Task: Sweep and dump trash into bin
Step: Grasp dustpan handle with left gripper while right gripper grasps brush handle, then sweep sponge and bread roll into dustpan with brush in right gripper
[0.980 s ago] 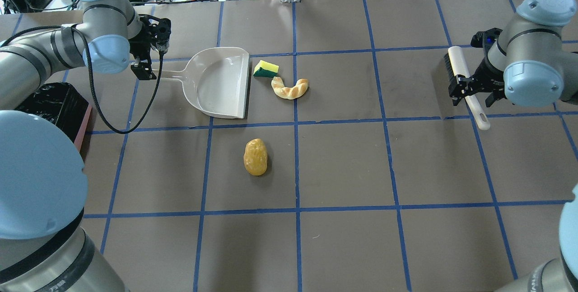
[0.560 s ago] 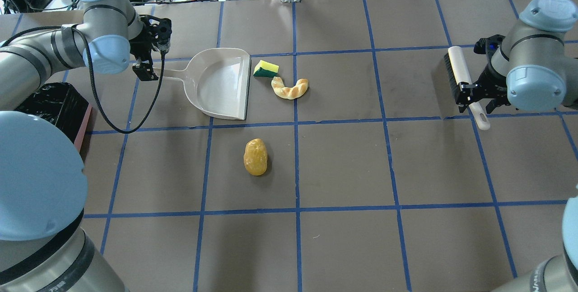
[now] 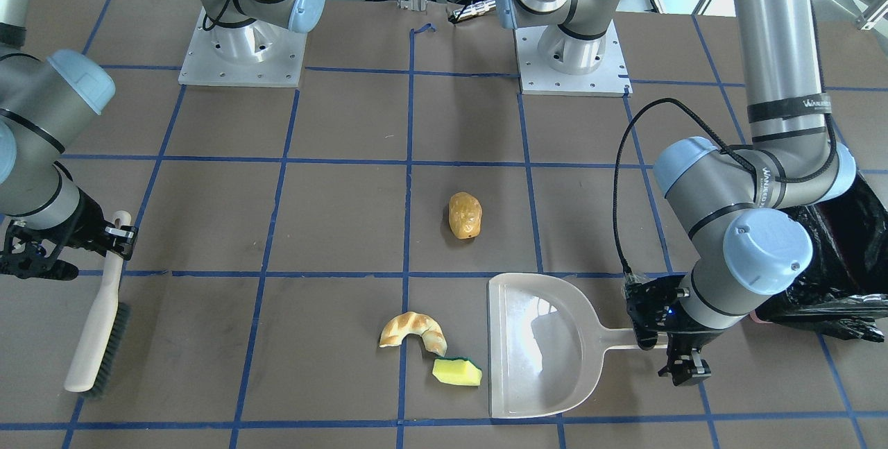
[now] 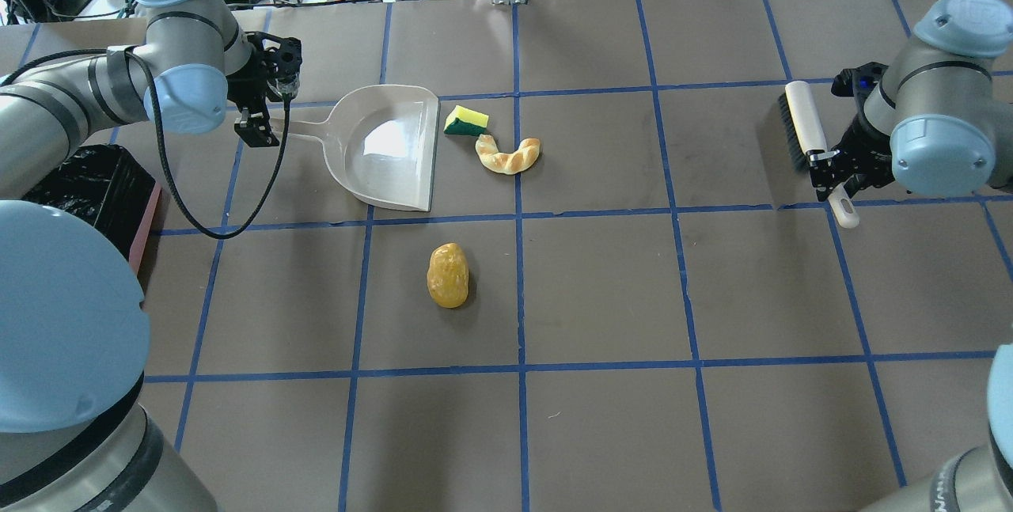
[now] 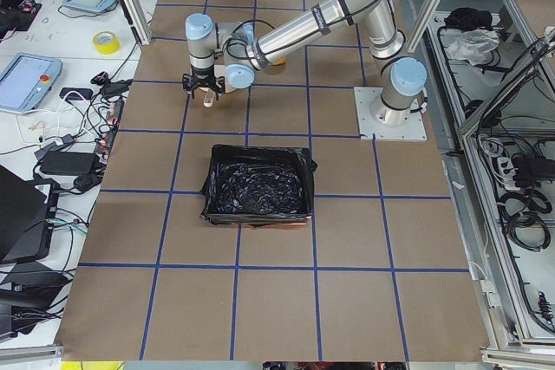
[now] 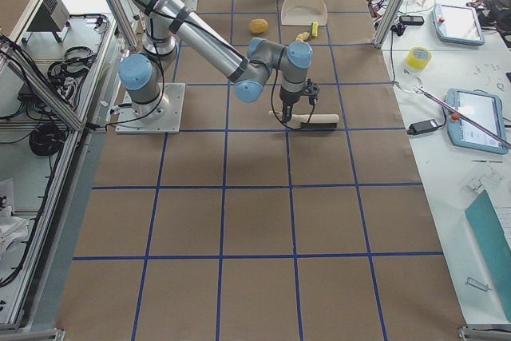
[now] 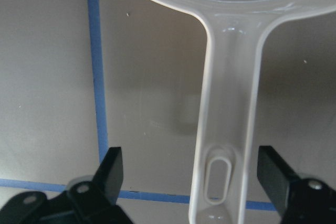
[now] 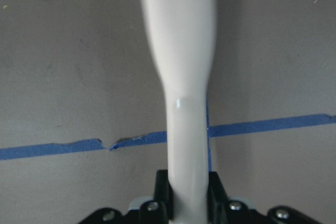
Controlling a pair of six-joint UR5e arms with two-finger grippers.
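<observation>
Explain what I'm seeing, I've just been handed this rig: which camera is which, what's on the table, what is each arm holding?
Two robot arms work at a gridded table. One camera looks down from behind the robot, one faces it, two watch from the table's ends, one rides each wrist. On the table lie a potato, a croissant and a yellow-green sponge, near a beige dustpan. The jaws of the left arm stand open either side of the dustpan handle, gripping nothing. The jaws of the right arm are shut on a brush handle. The black-lined bin sits on the robot's left.
</observation>
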